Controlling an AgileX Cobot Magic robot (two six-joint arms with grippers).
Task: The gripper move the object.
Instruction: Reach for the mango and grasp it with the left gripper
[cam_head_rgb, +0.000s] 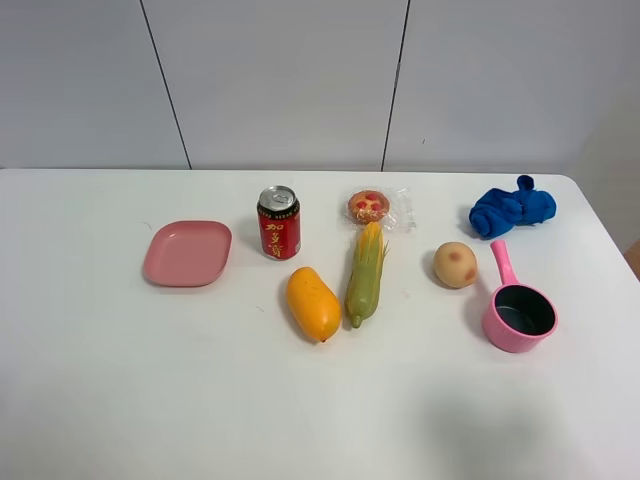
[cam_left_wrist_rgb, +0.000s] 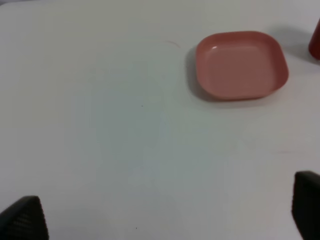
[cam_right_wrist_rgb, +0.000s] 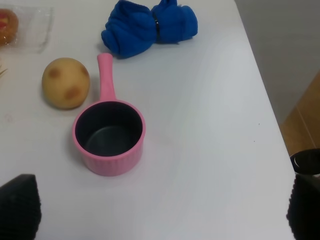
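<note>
The orange-yellow mango (cam_head_rgb: 313, 303) lies on the white table near the middle, in front of the red soda can and to the left of the corn cob. It shows in neither wrist view. No gripper shows in the exterior high view. In the left wrist view my left gripper (cam_left_wrist_rgb: 165, 217) is open and empty, its black fingertips (cam_left_wrist_rgb: 22, 220) wide apart above bare table near the pink plate. In the right wrist view my right gripper (cam_right_wrist_rgb: 160, 210) is open and empty, with its fingertips (cam_right_wrist_rgb: 17, 207) wide apart over the table near the pink saucepan.
A pink plate (cam_head_rgb: 187, 252) (cam_left_wrist_rgb: 240, 65) sits at the left. A red can (cam_head_rgb: 279, 222), wrapped pastry (cam_head_rgb: 370, 206) and corn cob (cam_head_rgb: 366, 272) stand mid-table. A tan fruit (cam_head_rgb: 455, 265) (cam_right_wrist_rgb: 65, 83), pink saucepan (cam_head_rgb: 518, 312) (cam_right_wrist_rgb: 110, 137) and blue cloth (cam_head_rgb: 512, 208) (cam_right_wrist_rgb: 150, 27) are at the right.
</note>
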